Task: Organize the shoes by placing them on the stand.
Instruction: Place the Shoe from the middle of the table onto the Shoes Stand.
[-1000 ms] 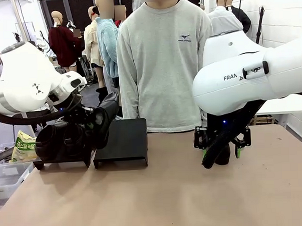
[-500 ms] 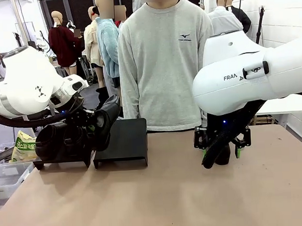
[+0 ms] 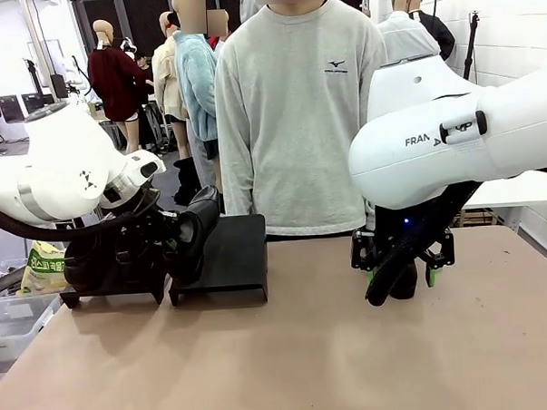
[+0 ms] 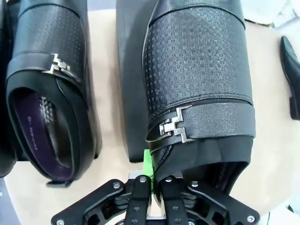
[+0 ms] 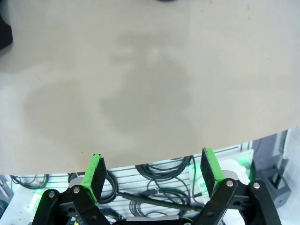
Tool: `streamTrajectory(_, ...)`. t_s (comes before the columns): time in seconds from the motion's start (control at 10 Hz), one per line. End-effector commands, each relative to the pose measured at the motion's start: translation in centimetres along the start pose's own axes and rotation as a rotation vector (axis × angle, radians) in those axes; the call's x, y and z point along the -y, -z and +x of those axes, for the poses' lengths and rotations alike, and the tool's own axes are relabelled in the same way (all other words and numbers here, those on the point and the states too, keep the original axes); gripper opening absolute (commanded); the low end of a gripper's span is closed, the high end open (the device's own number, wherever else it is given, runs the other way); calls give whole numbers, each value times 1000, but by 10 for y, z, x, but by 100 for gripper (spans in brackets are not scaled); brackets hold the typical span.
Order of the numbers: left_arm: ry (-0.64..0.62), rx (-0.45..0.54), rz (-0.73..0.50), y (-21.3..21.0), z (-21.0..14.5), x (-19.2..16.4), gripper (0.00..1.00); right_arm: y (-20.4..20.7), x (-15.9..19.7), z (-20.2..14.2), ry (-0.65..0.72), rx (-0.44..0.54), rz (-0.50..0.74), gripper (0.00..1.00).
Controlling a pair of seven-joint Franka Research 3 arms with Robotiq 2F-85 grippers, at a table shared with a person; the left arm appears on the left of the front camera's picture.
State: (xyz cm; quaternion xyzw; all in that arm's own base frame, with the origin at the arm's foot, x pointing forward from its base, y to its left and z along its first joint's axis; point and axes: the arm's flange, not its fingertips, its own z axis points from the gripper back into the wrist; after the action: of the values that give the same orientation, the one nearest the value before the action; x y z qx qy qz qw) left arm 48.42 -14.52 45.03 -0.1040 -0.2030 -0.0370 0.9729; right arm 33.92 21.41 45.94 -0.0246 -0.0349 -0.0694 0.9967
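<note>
The left hand [image 4: 153, 174] is clamped on the heel rim of a black shoe [image 4: 197, 79]. Its fingers are mostly buried behind the leather, with only a sliver of green pad [image 4: 147, 161] showing. From the front this shoe hangs tilted, toe up, over the left edge of the right stand [image 3: 228, 254] — whether the sole touches the stand cannot be made out. Just left of it a second shoe [image 4: 51, 89], with a metal buckle, sits on the left stand [image 3: 114, 286]. In the front view the left arm [image 3: 63, 173] hides most of that stand's load. A third shoe [image 4: 290, 77], cropped by the wrist picture's right border, lies on the desk [image 3: 262, 369] well apart from the stands. The right hand [image 5: 153, 165] stands wide with nothing between its pads, above the near edge of the desk with cables [image 5: 154, 180] below. From the front a dark shape [image 3: 389, 282] by that hand is too dim to name. A person [image 3: 297, 122] stands at the far side — arms cut off behind the stands.
</note>
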Motion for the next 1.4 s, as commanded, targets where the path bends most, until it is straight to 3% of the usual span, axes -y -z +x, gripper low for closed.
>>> streamTrajectory(0.0, -54, 49, 58, 6, 15, 0, 0, -2, -1, 1, -2, -1, 6, 100)
streamTrajectory(0.7, -83, 42, 56, 36, 29, -9, 0, -2, -1, 1, -2, -1, 6, 100)
streamTrajectory(1.1, -124, -11, 50, 42, 31, -4, 0, -2, -1, 1, -2, -1, 6, 100)
streamTrajectory(1.2, -140, -34, 41, 43, 32, -1, 9, -2, -1, 1, -2, -1, 6, 100)
streamTrajectory(1.3, -131, -39, 49, 45, 32, 0, 28, -2, -1, 1, -2, -1, 6, 100)
